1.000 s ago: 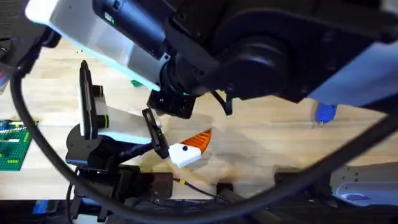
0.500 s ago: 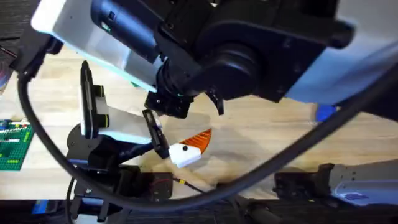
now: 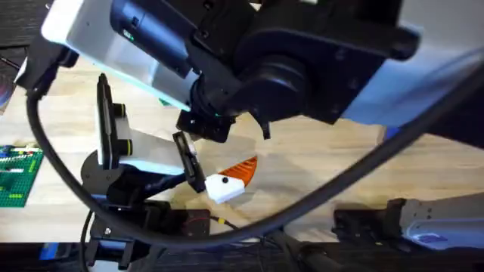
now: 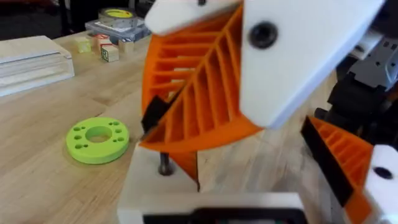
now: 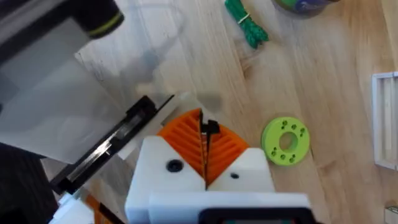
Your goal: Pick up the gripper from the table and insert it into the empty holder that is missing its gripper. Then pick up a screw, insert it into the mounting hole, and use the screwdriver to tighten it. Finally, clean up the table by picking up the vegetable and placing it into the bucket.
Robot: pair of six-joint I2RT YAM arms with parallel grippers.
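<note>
Swung wider beneath the overhead camera, the right arm (image 3: pixel 302 68) looms above the holder (image 3: pixel 219 189), whose orange gripper (image 3: pixel 243 168) points up-right; right gripper (image 5: pixel 203 134), pads pressed together, apparently pinches a screw (image 5: pixel 211 127)

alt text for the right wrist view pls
Seen from above, the right gripper has its orange-padded jaws pressed together around a thin dark part. On the wooden table beyond lie a lime-green disc and the dark green vegetable.
</note>
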